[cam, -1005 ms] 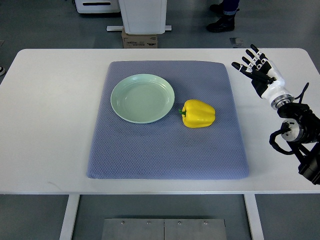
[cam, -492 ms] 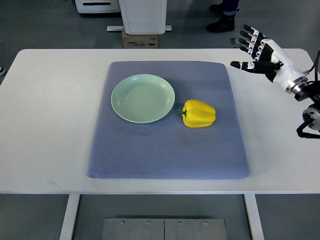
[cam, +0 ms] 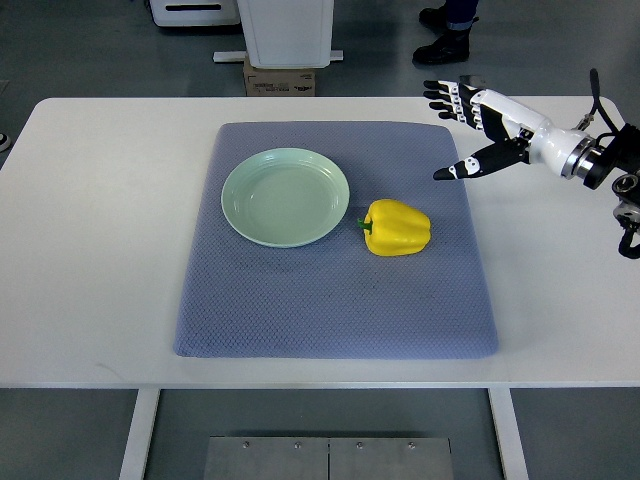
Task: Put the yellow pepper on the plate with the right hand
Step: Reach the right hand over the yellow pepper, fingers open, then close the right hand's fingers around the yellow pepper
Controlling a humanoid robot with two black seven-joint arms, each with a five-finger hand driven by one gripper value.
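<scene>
A yellow pepper (cam: 398,227) with a green stem lies on its side on the blue-grey mat (cam: 335,300), just right of a pale green plate (cam: 285,196). The plate holds nothing. My right hand (cam: 470,125) hovers over the mat's far right corner, above and to the right of the pepper. Its fingers (cam: 444,97) are spread wide and hold nothing. The arm comes in from the right edge. The left arm does not show.
The mat lies on a white table (cam: 90,220). Beyond the far edge stand a white base with a cardboard box (cam: 280,78), and a person's dark shoes (cam: 445,40) on the floor.
My right hand has swung leftward from the table's right side to over the mat's far right corner, closer to the pepper. Pepper and plate have not moved.
</scene>
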